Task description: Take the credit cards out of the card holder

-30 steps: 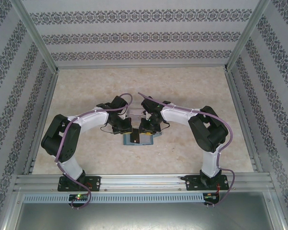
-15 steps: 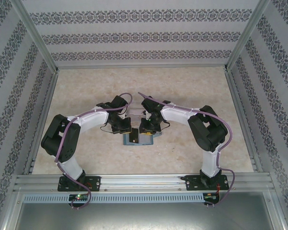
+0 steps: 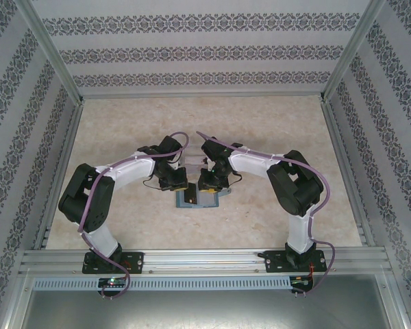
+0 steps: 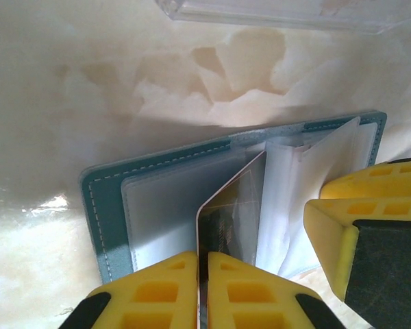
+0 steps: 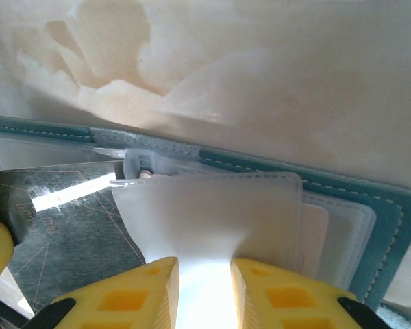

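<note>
The teal-blue card holder (image 3: pixel 198 200) lies open on the table between both grippers. In the left wrist view my left gripper (image 4: pixel 203 274) is shut on the edge of a black credit card (image 4: pixel 229 219), which stands tilted up out of the holder (image 4: pixel 109 199). My right gripper (image 5: pixel 204 288) is part open around a whitish plastic sleeve (image 5: pixel 205 212) of the holder (image 5: pixel 377 205). The black card (image 5: pixel 68 226) shows at the left of the right wrist view. A pale card sits under the sleeves at the holder's right side.
A clear plastic tray (image 3: pixel 195 163) lies just beyond the holder, between the two wrists; its edge (image 4: pixel 274 10) is at the top of the left wrist view. The right gripper's yellow finger (image 4: pixel 356 233) is close beside the left one. Patterned walls enclose the marbled table (image 3: pixel 274 123).
The left arm has shifted slightly. Both grippers stay over the holder, with less of the dark card showing from above.
</note>
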